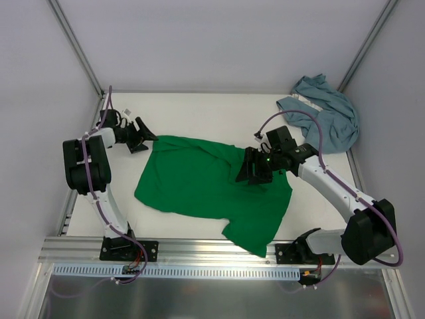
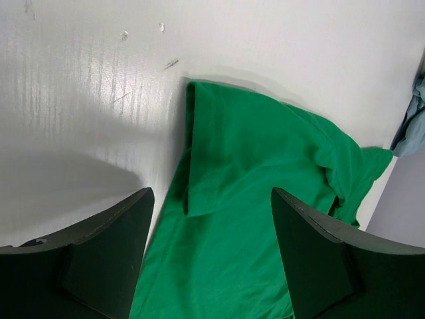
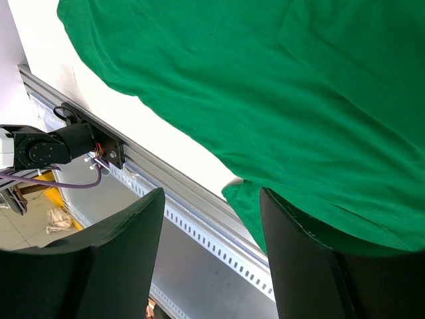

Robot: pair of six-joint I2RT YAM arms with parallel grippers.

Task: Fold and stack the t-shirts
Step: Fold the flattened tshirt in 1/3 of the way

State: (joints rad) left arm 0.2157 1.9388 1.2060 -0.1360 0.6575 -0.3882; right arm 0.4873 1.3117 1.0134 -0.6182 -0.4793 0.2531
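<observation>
The bright green t-shirt (image 1: 199,186) lies spread and rumpled across the middle of the white table, with one corner reaching the near edge. The blue-grey t-shirt (image 1: 325,119) sits crumpled at the back right corner. My left gripper (image 1: 146,137) is open and empty at the green shirt's back left corner. In the left wrist view the green shirt (image 2: 252,199) lies between the open fingers (image 2: 113,252) of that gripper (image 2: 211,194). My right gripper (image 1: 254,178) is open over the green shirt's right part. In the right wrist view this gripper (image 3: 211,194) holds nothing, with the green shirt (image 3: 265,86) beyond it.
An aluminium rail (image 1: 199,249) runs along the table's near edge and also shows in the right wrist view (image 3: 186,206). The left arm's base (image 3: 53,146) is bolted there. White walls with metal posts close the back and sides. The blue-grey shirt's edge (image 2: 413,126) shows at the far right.
</observation>
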